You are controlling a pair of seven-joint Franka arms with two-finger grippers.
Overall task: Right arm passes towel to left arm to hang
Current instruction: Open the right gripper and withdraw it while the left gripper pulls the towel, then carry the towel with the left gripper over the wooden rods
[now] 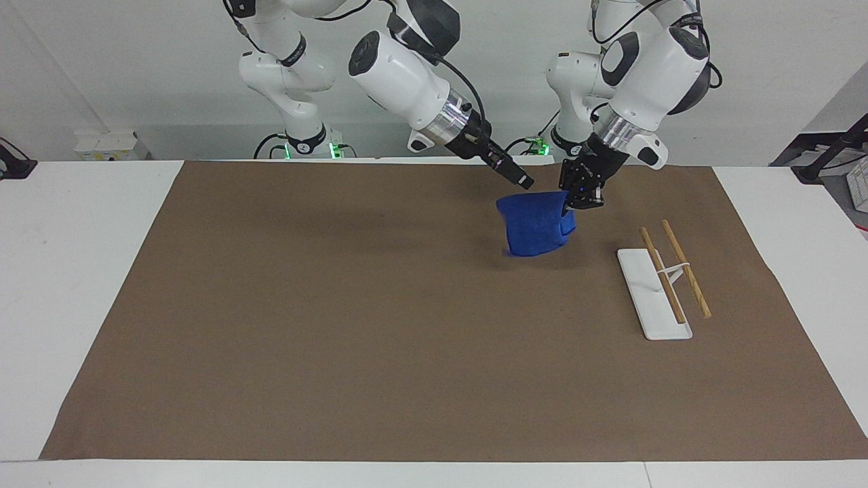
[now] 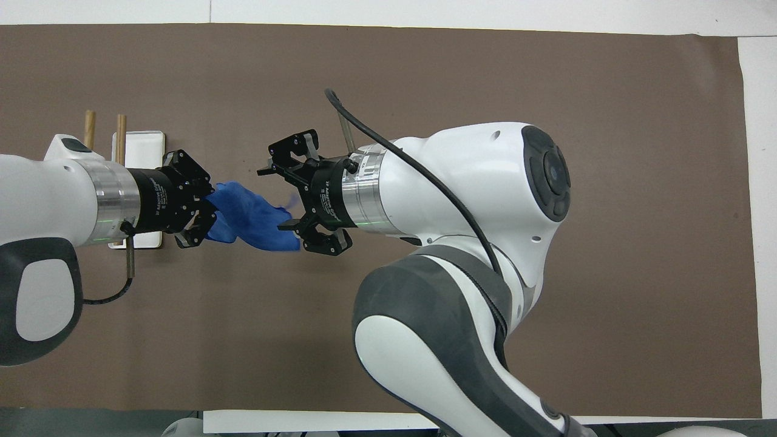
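Blue towel [image 1: 536, 230] in left pincer [image 1: 582, 198]
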